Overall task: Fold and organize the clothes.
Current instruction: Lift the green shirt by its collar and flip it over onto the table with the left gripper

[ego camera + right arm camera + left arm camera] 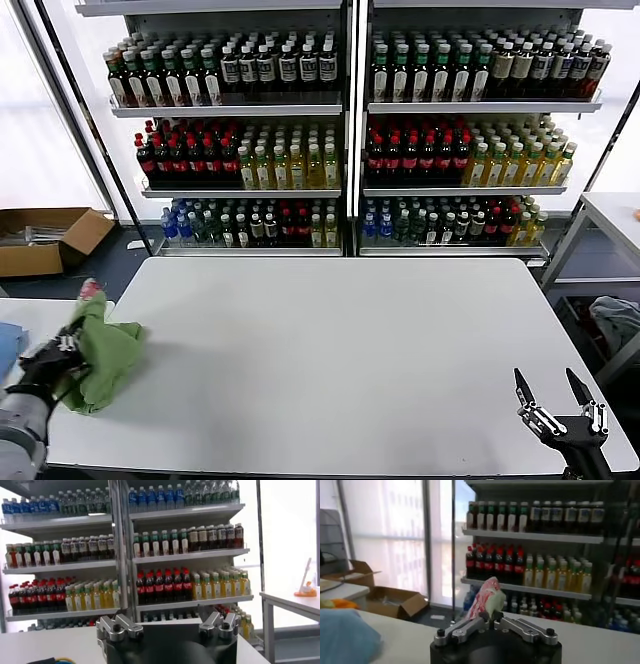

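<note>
A light green shirt (101, 355) hangs bunched from my left gripper (70, 342) at the white table's left edge, with a bit of red-and-white print (91, 290) sticking up at its top. In the left wrist view the left gripper (492, 616) is shut on a fold of the shirt (487, 598), green cloth and checkered print standing up between the fingers. My right gripper (552, 388) is open and empty above the table's front right corner; in the right wrist view (167, 625) its jaws stand wide apart with nothing between them.
The white table (330, 350) spreads before me. A blue cloth (8, 345) lies on a side surface at far left, also in the left wrist view (345, 637). Shelves of bottles (350, 130) stand behind. A cardboard box (40, 238) sits on the floor at left.
</note>
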`<state>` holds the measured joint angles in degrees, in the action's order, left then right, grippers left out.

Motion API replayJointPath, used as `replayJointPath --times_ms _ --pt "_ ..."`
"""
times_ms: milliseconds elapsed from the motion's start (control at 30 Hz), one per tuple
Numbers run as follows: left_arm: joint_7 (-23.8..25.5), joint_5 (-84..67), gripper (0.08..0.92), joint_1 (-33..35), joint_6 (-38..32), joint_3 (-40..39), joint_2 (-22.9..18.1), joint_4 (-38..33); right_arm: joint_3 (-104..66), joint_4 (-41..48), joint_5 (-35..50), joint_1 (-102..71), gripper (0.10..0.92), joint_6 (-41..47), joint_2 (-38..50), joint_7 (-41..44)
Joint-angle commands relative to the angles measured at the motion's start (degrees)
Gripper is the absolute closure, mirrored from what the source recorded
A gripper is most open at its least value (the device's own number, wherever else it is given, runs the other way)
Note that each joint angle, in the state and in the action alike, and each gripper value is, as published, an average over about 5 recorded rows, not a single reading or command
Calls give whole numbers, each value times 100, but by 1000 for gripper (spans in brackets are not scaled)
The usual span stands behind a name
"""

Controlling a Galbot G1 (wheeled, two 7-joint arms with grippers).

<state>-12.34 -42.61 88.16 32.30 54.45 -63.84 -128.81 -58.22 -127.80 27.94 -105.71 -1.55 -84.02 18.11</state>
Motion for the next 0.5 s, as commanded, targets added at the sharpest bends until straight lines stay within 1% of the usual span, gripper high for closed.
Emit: replayJointPath --times_ms 33,100,233,367,500 --pt "-1131 349 905 -32 84 -2847 -565 -748 33 -24 -45 25 203 -13 -111 -34" --pt "-1347 313 905 -103 85 -3482 -677 -630 36 -44 -63 9 203 -14 -138 -41" --pt "-1657 112 905 -295 83 -4437 -886 -162 10 -64 -69 -61 203 -20 -157 -47" --pt "-1790 -7 905 -664 80 -5012 -1155 495 6 -89 -120 -125 203 -10 -159 -51" --pt "-1862 -50 905 -1032 78 -5279 -1375 930 49 -136 -212 -140 203 58 -154 -76"
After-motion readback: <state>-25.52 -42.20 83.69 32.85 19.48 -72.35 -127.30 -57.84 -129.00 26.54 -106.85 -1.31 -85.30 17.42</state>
